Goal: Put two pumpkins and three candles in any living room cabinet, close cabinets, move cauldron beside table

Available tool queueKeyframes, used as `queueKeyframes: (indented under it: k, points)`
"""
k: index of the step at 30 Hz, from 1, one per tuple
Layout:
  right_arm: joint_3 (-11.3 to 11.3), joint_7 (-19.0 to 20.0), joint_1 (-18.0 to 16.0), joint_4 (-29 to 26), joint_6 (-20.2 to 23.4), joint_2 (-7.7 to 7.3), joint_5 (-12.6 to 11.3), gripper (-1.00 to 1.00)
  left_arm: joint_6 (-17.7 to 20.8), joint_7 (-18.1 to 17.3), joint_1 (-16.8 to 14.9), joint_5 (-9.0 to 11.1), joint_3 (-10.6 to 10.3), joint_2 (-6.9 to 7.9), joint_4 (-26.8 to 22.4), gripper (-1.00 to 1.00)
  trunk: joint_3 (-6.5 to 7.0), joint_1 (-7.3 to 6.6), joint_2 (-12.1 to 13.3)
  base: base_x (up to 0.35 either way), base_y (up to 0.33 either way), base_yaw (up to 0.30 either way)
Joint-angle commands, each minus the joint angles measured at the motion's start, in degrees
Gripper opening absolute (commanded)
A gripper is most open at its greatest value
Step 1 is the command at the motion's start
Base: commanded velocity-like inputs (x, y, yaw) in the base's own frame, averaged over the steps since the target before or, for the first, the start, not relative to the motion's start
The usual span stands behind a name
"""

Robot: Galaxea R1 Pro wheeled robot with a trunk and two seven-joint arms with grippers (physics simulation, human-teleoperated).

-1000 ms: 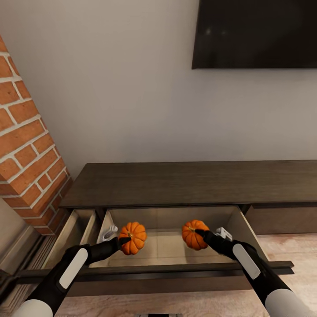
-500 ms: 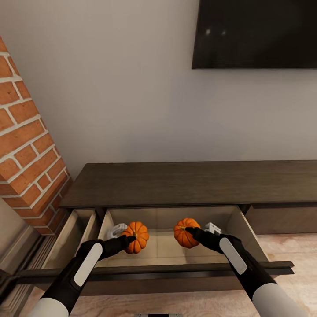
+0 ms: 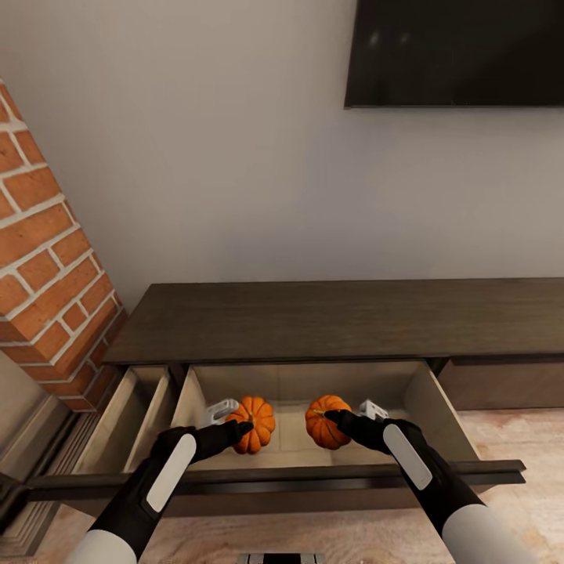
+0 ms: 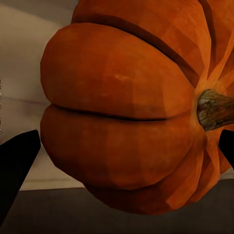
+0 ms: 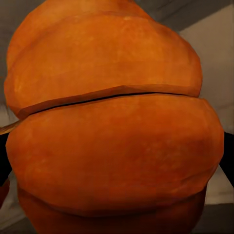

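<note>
Inside the open drawer (image 3: 439, 407), each gripper (image 3: 244, 428) clasps a pumpkin (image 3: 257, 424).

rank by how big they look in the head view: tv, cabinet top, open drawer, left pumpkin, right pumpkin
1. cabinet top
2. open drawer
3. tv, cut off by the frame, so only its visible part counts
4. left pumpkin and right pumpkin: alike, no ranking

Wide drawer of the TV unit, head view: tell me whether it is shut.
No. The wide drawer is pulled out, its pale interior exposed, with both pumpkins, left and right, held over it.
</note>
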Motion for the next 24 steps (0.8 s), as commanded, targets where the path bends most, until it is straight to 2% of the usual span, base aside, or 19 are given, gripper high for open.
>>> queueKeyframes:
  k: [1,4,8,11,12,18,19,24]
  points:
    - [0.42,-0.71,-0.05,-0.13,0.02,0.21,-0.48,-1.0,0.15,0.58,-0.03,0.3,-0.08,-0.08,-0.1,-1.0,-0.27,0.01,-0.04,0.0,0.0,0.0]
    - [0.78,-1.17,-0.05,-0.12,-0.02,0.95,-0.08,-1.0,0.13,0.58,-0.03,-0.18,-0.12,-0.51,-0.1,-1.0,-0.94,0.08,-0.08,0.0,0.0,0.0]
    - [0.82,-1.46,-0.05,-0.05,-0.51,1.89,2.36,-1.0,0.05,0.58,-0.03,-0.36,-0.13,-0.71,-0.17,-1.0,-0.94,0.08,-0.08,0.0,0.0,0.0]
    - [0.82,-1.5,-0.05,0.04,-0.69,2.38,3.24,-1.0,-1.17,0.58,-0.03,-0.36,-0.13,-0.73,-0.2,-1.0,-0.94,0.08,-0.08,0.0,0.0,0.0]
    - [0.82,-1.5,-0.05,0.04,-0.76,2.41,3.28,1.0,-1.5,0.58,-0.03,-0.35,-0.13,-0.73,-0.19,-1.0,-0.94,0.08,-0.08,0.0,0.0,0.0]
    - [0.82,-1.51,-0.05,0.08,-0.88,2.46,3.4,1.0,-2.09,0.58,-0.03,-0.38,-0.13,-0.73,-0.18,-1.0,-0.94,0.08,-0.08,0.0,0.0,0.0]
    - [0.86,-1.46,-0.05,0.06,-0.89,2.5,3.4,1.0,-2.11,0.58,-0.03,-0.38,-0.13,-0.73,-0.18,1.0,-0.94,0.08,-0.08,0.0,0.0,0.0]
    - [0.9,-1.44,-0.05,0.13,-0.89,2.47,3.41,1.0,-2.47,0.58,-0.03,-0.45,-0.13,-0.73,-0.18,1.0,-0.94,0.08,-0.08,0.0,0.0,0.0]
